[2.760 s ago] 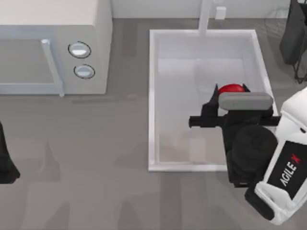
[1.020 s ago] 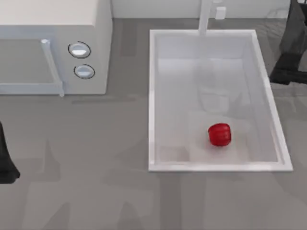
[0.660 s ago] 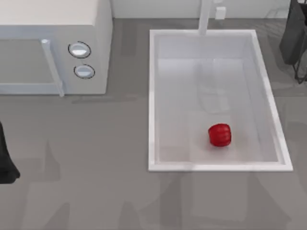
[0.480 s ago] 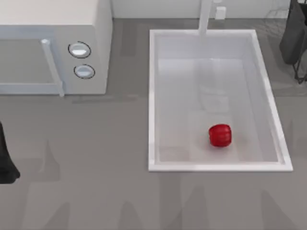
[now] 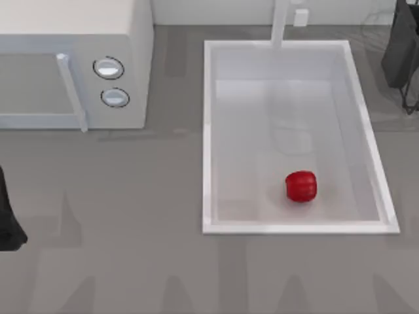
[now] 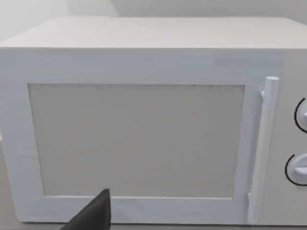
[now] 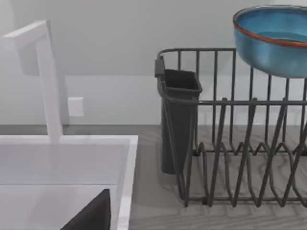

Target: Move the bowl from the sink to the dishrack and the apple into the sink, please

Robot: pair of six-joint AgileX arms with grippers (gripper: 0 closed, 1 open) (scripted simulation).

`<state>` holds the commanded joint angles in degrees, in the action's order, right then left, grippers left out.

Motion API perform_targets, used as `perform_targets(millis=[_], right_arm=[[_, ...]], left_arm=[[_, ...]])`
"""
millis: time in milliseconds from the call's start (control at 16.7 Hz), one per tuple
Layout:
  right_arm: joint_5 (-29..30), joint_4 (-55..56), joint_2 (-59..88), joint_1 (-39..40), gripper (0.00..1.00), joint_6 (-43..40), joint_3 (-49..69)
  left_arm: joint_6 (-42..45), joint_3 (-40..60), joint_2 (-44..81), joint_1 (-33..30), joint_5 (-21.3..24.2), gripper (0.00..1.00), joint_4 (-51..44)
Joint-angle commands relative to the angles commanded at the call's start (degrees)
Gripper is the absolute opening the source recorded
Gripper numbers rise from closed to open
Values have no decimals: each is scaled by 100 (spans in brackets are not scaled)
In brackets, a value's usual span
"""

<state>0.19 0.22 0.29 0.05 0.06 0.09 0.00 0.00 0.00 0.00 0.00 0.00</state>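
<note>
The red apple (image 5: 301,186) lies on the floor of the white sink (image 5: 207,137), near its front edge. In the right wrist view the blue bowl (image 7: 273,38) with its reddish rim sits high in the dark wire dishrack (image 7: 230,143), beside the sink's rim (image 7: 127,167) and the faucet post (image 7: 48,81). My right gripper (image 5: 400,52) hangs off to the right, out of the top view, in front of the rack and well away from the apple. My left gripper (image 5: 8,222) is parked at the table's left edge.
A white microwave (image 5: 72,65) with two knobs fills the back left; the left wrist view faces its door (image 6: 139,139). A dark cutlery holder (image 7: 178,120) hangs on the rack's end nearest the sink. Grey tabletop lies open in front of the sink and microwave.
The right arm, which was low over the sink at the apple, has pulled back to the right, out of the top view, in front of the rack. The apple has ended up nearer the sink's front and lies still.
</note>
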Motion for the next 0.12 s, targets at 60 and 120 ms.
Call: perform_targets(millis=[60, 120], right_arm=[[-19, -22, -29, -5, 100, -6, -9], [-19, -22, -29, -5, 100, -6, -9]], left_arm=[[0, 0, 0, 0, 0, 100, 0], [0, 0, 0, 0, 0, 100, 0]])
